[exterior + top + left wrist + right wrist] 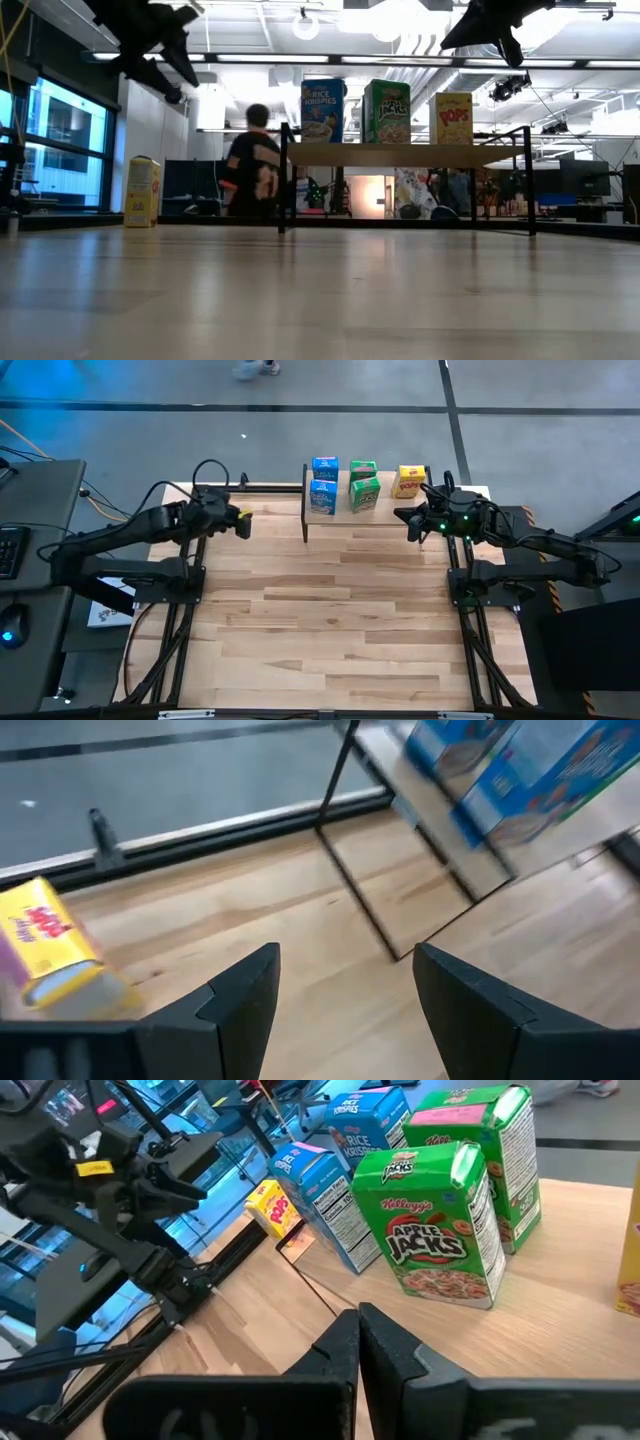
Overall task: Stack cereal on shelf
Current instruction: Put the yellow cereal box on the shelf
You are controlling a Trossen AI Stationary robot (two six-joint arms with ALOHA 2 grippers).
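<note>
Yellow cereal box [143, 191] stands off shelf [400, 155], near table's [330, 620] far-left corner; left gripper [243, 523] half open, beside it, apparently empty; right gripper [412, 523] closed, empty.

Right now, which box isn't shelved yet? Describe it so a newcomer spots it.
Start at the shelf at the table's far edge, holding five boxes. Look past its left end toward the left gripper: a yellow box stands on the tabletop there. It is the only box off the shelf.

A person [255, 160] in dark clothes (back turned) beyond the table [330, 620], near windows [62, 135].
</note>
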